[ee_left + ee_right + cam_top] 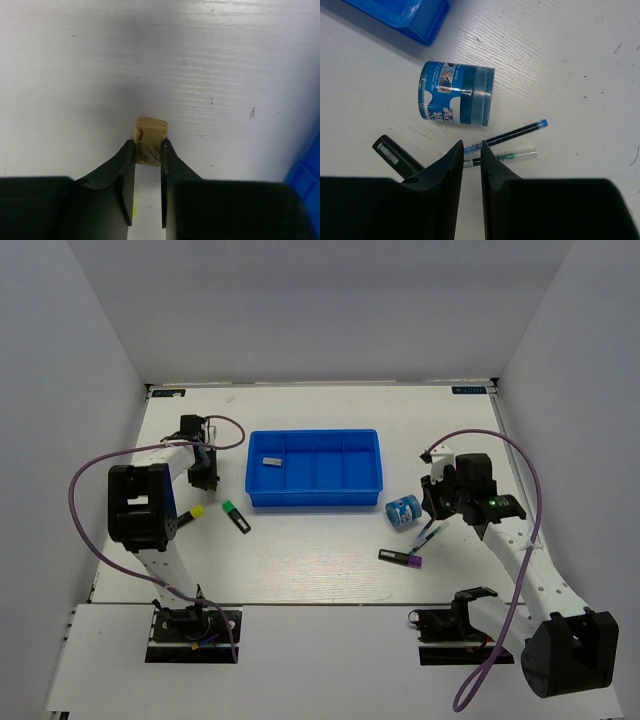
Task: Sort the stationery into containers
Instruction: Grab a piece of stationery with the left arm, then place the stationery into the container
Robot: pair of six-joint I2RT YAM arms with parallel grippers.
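Left wrist: claw (pixel 148 146) tight around eraser (pixel 151 131)

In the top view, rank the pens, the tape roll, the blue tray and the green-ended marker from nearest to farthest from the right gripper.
From the right gripper:
1. Pens, right at its fingertips.
2. Tape roll, just beside it, toward the tray.
3. Blue tray, farther in, at the table's middle.
4. Green-ended marker, beyond the tray, near the left arm.
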